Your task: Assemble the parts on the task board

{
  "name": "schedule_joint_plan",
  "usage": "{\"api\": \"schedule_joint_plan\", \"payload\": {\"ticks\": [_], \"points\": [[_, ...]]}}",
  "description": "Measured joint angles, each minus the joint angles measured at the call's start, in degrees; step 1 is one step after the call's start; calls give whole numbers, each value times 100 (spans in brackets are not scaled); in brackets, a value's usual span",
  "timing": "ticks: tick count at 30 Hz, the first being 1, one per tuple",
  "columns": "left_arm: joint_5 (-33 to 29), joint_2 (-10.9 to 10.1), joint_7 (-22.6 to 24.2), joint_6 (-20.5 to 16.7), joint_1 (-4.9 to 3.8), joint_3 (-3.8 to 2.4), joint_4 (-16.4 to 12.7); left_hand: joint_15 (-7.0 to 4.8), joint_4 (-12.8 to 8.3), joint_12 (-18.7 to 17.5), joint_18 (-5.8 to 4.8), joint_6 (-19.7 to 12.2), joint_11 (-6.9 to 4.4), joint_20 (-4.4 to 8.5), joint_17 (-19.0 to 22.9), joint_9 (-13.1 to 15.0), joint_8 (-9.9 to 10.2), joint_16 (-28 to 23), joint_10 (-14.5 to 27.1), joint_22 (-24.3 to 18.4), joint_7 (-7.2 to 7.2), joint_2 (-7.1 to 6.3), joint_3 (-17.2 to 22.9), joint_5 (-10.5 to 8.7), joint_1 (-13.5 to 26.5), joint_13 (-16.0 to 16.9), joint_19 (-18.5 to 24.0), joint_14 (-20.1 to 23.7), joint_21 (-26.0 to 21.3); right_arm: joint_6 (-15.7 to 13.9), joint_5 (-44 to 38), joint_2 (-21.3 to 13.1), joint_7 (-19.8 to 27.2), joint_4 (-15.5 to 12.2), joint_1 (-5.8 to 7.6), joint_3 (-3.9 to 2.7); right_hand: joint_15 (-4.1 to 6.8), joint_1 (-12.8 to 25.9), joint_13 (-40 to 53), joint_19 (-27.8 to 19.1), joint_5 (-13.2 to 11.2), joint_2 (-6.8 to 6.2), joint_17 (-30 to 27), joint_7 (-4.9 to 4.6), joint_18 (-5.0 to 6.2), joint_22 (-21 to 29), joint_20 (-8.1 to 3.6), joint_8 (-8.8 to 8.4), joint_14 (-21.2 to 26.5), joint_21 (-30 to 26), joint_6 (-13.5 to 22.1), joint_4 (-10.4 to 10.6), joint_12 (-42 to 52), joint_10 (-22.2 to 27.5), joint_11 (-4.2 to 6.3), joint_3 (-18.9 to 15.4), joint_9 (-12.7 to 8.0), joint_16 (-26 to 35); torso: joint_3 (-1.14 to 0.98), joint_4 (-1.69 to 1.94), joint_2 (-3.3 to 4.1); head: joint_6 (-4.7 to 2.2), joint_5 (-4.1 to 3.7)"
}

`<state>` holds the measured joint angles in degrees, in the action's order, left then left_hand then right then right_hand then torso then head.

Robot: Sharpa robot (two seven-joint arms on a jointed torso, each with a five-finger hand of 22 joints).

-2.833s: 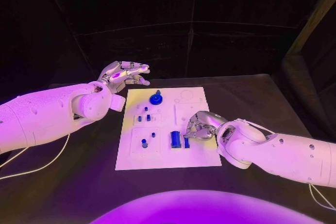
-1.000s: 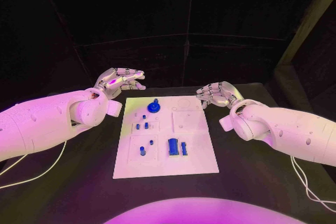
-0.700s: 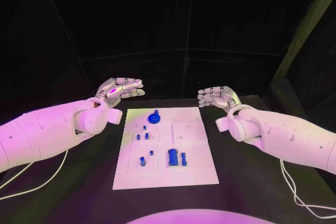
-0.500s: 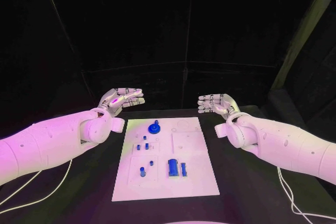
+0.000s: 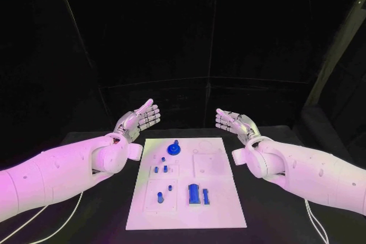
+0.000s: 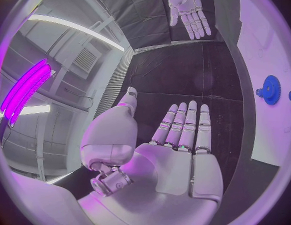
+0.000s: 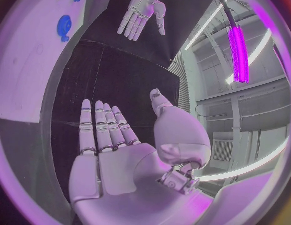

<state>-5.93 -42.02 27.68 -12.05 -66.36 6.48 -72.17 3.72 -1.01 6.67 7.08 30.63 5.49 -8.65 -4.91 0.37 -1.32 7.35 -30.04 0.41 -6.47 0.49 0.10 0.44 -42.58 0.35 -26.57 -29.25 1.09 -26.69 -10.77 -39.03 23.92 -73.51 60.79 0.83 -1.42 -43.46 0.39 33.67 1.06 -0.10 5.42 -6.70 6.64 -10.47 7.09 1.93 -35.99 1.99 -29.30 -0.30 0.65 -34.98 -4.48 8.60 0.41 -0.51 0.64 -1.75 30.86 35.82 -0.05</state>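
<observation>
No part is in hand at this moment: both hands are raised off the table at the far end of the board [image 5: 188, 212], flat and empty, so the job reads as between steps or perhaps at its close. Which of the two cannot be settled from here. If parts are left to fit, the next move calls for one hand to come down over the board and pinch a small loose piece with a fine fingertip grip, then line it up upright with its seat.

Nearest on the board, a tall blue block [image 5: 193, 193] and a slimmer bar [image 5: 205, 197] sit side by side, with a short peg [image 5: 159, 197] and a small stud [image 5: 169, 188] just to their left. Further on, a cluster of little pins [image 5: 161, 167] lies in the left half; whether they are seated or only lying there is too small to tell. At the far end a round blue gear [image 5: 174, 148] sits near the board's edge.

Beyond the board, the left hand [image 5: 139, 120] and the right hand [image 5: 234, 123] hover well apart, fingers straight and together, palms turned towards each other, holding nothing.
</observation>
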Motion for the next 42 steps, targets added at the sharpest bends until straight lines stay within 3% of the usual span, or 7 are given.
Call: {"api": "schedule_joint_plan", "payload": {"ticks": [6,11,15,22,35,38,42], "points": [[115,-113,13,-841,267,-275,-725,-230,41,-195,-92,-668,-313,189,299,-21,60,-160,654,-20,230,-30,-10,0,927,-17,578,637,-62,-602,362,-328,152,-951,-44,-43,91,967,-22,-750,-36,6,-329,191,-90,232,-158,-112,800,-118,655,23,-24,783,281,-185,-23,2,-48,127,24,-131,5],[238,-190,30,-1651,461,-470,-1275,-310,63,-450,-285,-1111,-445,315,409,-22,86,-420,1095,-30,462,-41,0,-22,1547,-23,966,1066,-62,-1085,660,-501,288,-1440,-65,-68,121,1582,-28,-1225,-69,10,-448,453,-96,382,-434,-149,1312,-135,1064,34,-24,1277,376,-294,-29,24,-59,161,29,-144,5],[337,-238,48,-2261,567,-583,-1585,-341,63,-558,-460,-1411,-493,548,448,-29,86,-575,1388,-31,554,-44,0,-22,1964,-28,1220,1346,-80,-1371,838,-560,379,-1609,-70,-75,132,2001,-32,-1549,-69,10,-494,556,-313,482,-563,-149,1653,-161,1349,30,-24,1612,407,-506,-29,24,-62,169,31,-144,5],[442,-264,73,-2843,628,-636,-1762,-365,63,-602,-586,-1821,-530,768,472,-30,109,-670,1791,-30,616,-46,0,-22,2533,-27,1569,1740,-86,-1570,982,-565,453,-1627,-72,-76,140,2593,-33,-2010,-69,10,-522,634,-536,840,-667,-162,2152,-161,1750,29,-44,2091,438,-741,-35,24,-64,174,31,-145,5],[503,-267,88,-3119,629,-639,-1767,-370,63,-628,-585,-2310,-538,866,481,-29,109,-696,2270,-36,655,-47,0,-22,3230,-27,1987,2210,-86,-1684,1070,-565,497,-1629,-73,-76,149,3281,-32,-2540,-69,11,-535,662,-536,1020,-713,-171,2718,-161,2210,22,-44,2635,443,-811,-34,24,-64,176,32,-145,5],[508,-267,89,-3141,629,-639,-1767,-371,63,-628,-585,-2398,-545,862,481,-29,109,-695,2344,-35,648,-47,0,-22,3347,-26,2051,2275,-86,-1692,1077,-565,501,-1629,-73,-76,133,3390,-32,-2623,-69,0,-536,669,-626,1028,-713,-171,2812,-161,2278,24,-44,2745,439,-813,-34,24,-64,176,32,-145,5],[513,-267,92,-3159,629,-639,-1769,-371,63,-628,-673,-2984,-553,864,485,-29,109,-695,2930,-35,640,-46,0,-22,3949,-25,2623,2868,-86,-1702,1083,-565,506,-1631,-73,-76,143,4144,-31,-3280,-69,8,-536,671,-625,1042,-710,-170,3507,-161,2888,38,-44,3412,449,-827,-34,23,-64,176,32,-145,5]]}}
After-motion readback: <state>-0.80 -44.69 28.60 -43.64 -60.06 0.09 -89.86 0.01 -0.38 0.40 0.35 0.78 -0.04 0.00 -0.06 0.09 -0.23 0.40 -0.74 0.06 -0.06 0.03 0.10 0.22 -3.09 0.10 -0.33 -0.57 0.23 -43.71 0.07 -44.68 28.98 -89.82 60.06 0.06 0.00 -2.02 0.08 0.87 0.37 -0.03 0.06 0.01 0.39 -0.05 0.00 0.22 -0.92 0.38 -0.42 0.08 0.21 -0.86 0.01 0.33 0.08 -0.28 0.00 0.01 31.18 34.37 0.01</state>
